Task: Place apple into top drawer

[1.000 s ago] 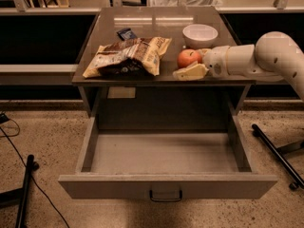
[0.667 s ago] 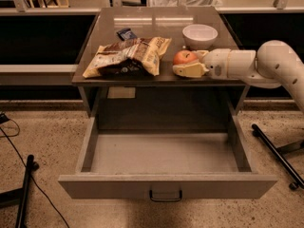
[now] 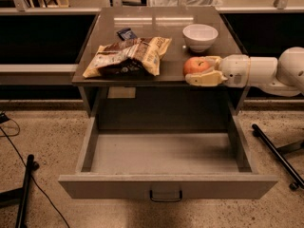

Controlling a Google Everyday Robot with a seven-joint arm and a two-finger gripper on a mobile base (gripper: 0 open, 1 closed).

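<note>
Reaching in from the right, the gripper (image 3: 198,70) is closed on the apple (image 3: 195,64) at the front right edge of the table (image 3: 156,32) — grasp apparently made, carry just begun. The next move calls for lifting it clear of that edge, then lowering it into the open drawer (image 3: 166,183) below — and letting go.

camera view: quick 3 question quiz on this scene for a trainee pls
1. True or false: the top drawer is pulled open.
2. The apple lies: A in the drawer, B on the tabletop's front right, at the hand, C on the floor.
3. What stands just behind the apple?
Key: 1 true; 2 B; 3 the white bowl.
</note>
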